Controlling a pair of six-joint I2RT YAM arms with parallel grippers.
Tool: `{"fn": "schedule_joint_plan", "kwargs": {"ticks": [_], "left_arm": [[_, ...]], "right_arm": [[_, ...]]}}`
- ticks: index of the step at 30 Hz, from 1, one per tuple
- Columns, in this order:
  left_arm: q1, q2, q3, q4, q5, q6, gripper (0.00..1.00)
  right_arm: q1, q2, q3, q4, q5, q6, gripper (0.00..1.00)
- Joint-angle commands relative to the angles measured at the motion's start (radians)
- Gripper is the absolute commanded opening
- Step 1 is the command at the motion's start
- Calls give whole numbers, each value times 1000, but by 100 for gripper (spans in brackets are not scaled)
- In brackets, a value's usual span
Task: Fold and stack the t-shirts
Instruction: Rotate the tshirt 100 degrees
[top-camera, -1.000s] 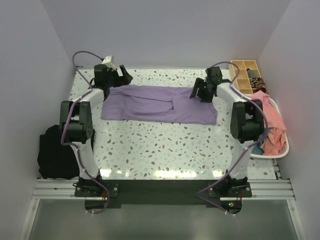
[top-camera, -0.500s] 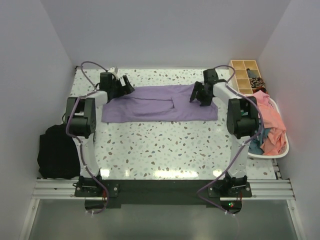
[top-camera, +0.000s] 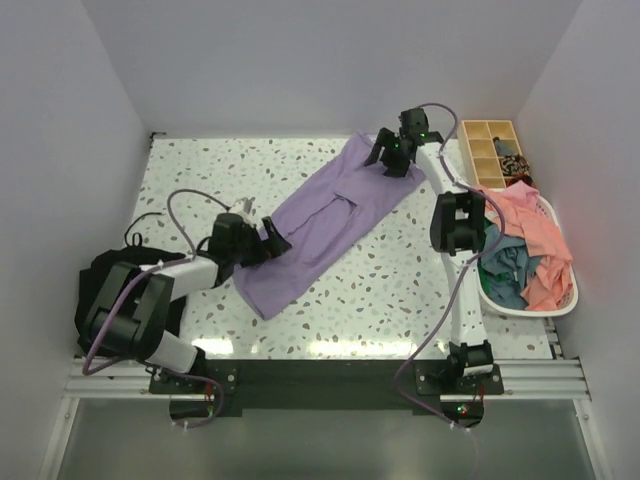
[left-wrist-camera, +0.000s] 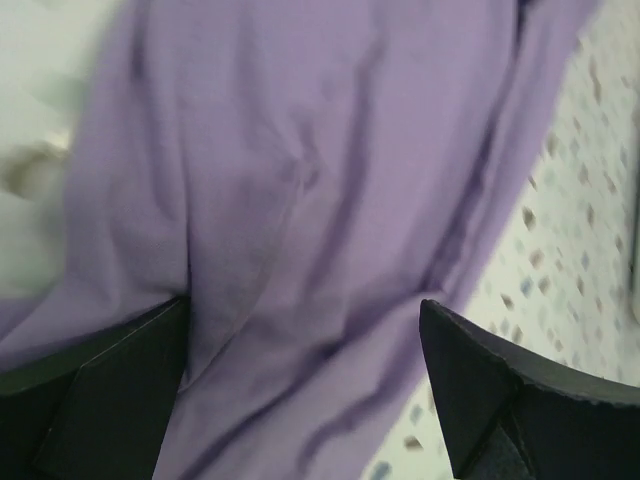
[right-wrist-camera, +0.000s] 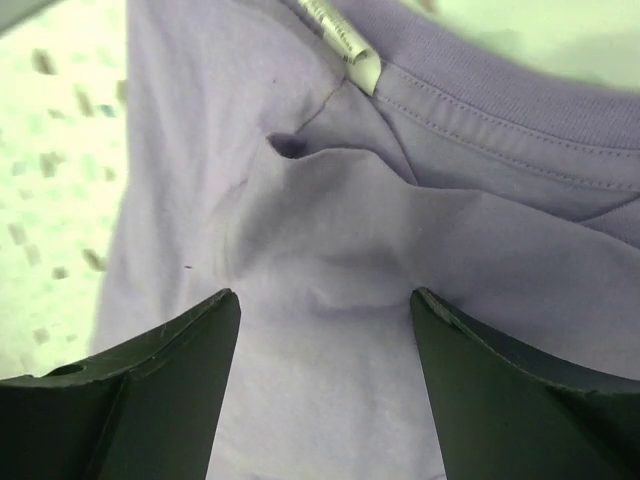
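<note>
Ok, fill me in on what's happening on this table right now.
Both arms are working on the lavender t-shirt, which lies stretched diagonally across the table. The left gripper is at its near-left end and the right gripper is at the far collar end. Each has its jaws open over the cloth, and neither is clearly pinching it. Nothing is stacked yet. A pink shirt and a teal shirt wait in the white basket on the right.

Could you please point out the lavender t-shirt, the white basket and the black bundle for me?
lavender t-shirt (top-camera: 325, 215): top view, middle of the cloth.
white basket (top-camera: 530, 312): top view, near rim.
black bundle (top-camera: 95, 270): top view, upper left part.
</note>
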Motion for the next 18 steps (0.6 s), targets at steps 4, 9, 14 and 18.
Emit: {"fn": "schedule_joint_plan", "kwargs": {"ticks": [4,9,14,18], "left_arm": [[-342,-43,-179,-158,155,-189,100],[-351,-176,11,-465,5,-28,100],[-331,-274,276,-586,-182,64,100],[-263,-204,410,-424,-144,170,100]], "right_arm": [[0,148,10,306,-511,252,75],[-7,29,-203,699,-691,406,74],[-40,-229,-431,834,-676,308,75],[-40,-495,-639,744,-556,153,75]]}}
